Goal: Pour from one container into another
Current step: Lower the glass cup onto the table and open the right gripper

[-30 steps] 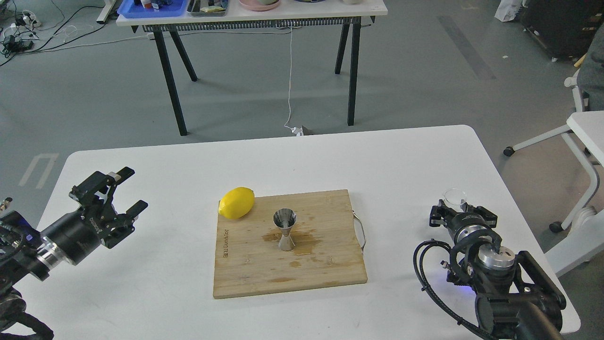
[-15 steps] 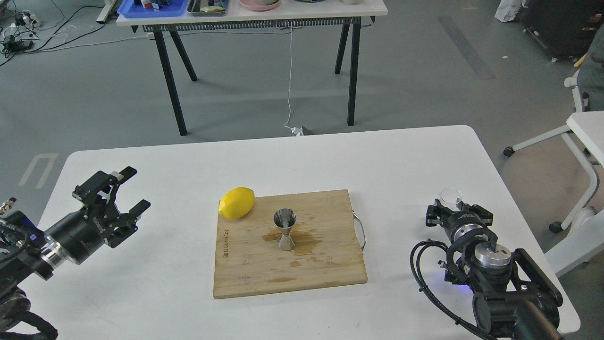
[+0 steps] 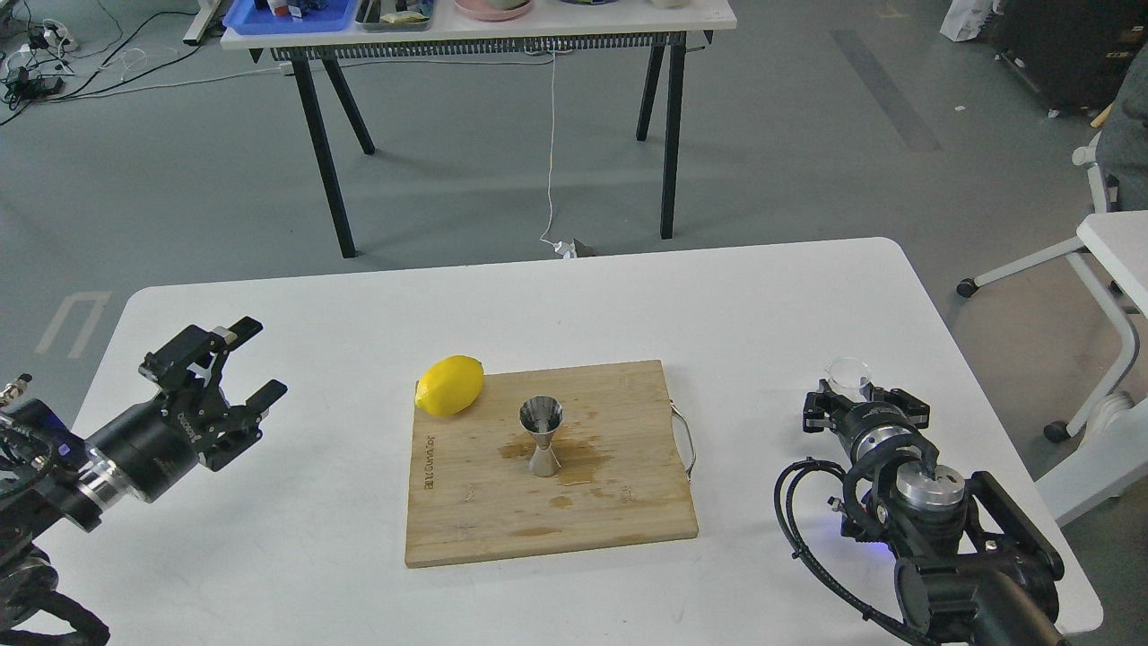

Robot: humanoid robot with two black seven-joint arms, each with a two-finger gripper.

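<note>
Head view. Wooden board mid-table, handle to the right. Jigger upright near board centre, mouth up – ready to receive a pour. Wet stain on the wood around its base, plus smaller spots nearer the front edge; looks like spilled liquid, source not shown. Lemon at the board's back-left corner, partly over the edge, apart from the jigger and out of the pour path.

Right gripper over the table's right side, well apart from the board. Seen end-on and dark, fingers partly open. Glass cup right at the gripper's tip, rim showing above it; appears held there, mouth roughly up, probably to keep any contents in during transport. Cup contents not readable – too small and clear. Contact between fingers and glass hidden behind the wrist.

Left gripper over the table's left side, fingers spread apart, holding nothing, well apart from board and lemon. Likely parked clear so the right arm has the jigger to itself; could steady the jigger if needed, but only a guess.

Judgement: cup not yet over the jigger, pour not begun. Narrow jigger mouth and the wet board suggest careful alignment needed, slow tilt.
</note>
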